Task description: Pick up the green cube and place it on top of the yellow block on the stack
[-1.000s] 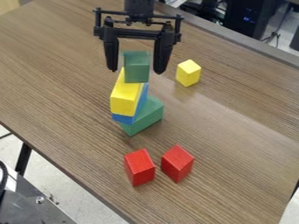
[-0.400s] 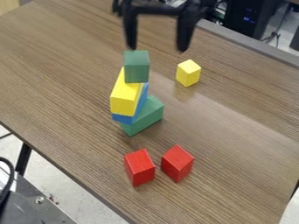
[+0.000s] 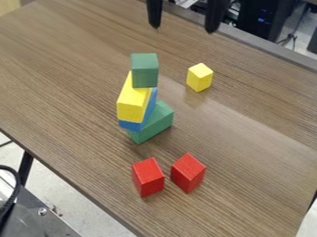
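Note:
At the top edge, my gripper (image 3: 184, 28) hangs open with nothing between its fingers, above and a little right of a block stack. A green block (image 3: 144, 70) tops the stack. Under it lies a long yellow block (image 3: 133, 104), then a blue block (image 3: 130, 125), and a larger green block (image 3: 156, 126) at the bottom on the table. A small yellow block (image 3: 199, 77) stands right of the stack. Nearer the camera are two red blocks, one on the left (image 3: 148, 177) and one on the right (image 3: 187, 172), with a narrow gap between them.
The brown wooden table (image 3: 254, 143) has its back edge running from top centre down to the right, and its front edge from the left down to bottom centre. A dark metal piece with a cable (image 3: 12, 185) is at the lower left, beyond the front edge.
My gripper has moved up and to the right, away from around the top green block, and partly out at the top edge. The blocks have stayed in place.

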Action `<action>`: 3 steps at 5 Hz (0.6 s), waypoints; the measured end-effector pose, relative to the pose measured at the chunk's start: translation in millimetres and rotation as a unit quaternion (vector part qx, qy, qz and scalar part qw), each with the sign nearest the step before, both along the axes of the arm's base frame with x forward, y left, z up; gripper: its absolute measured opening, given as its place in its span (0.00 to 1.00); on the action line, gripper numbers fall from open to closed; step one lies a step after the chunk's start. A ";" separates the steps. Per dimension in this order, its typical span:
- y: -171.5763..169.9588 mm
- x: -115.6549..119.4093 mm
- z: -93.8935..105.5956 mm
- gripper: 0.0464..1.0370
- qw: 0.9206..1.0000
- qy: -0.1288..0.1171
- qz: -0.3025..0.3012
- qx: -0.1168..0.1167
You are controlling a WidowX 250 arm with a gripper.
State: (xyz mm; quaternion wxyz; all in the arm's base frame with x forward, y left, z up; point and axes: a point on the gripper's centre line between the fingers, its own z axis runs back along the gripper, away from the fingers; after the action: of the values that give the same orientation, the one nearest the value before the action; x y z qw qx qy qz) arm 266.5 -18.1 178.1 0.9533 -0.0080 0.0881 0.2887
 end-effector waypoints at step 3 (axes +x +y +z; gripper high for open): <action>-49.1 -17.3 -54.4 0.96 0.988 -0.009 -0.153 -0.001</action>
State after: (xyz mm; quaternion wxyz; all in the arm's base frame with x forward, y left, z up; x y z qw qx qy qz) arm 249.1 -67.2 123.6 0.9870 0.0017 0.0797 0.1396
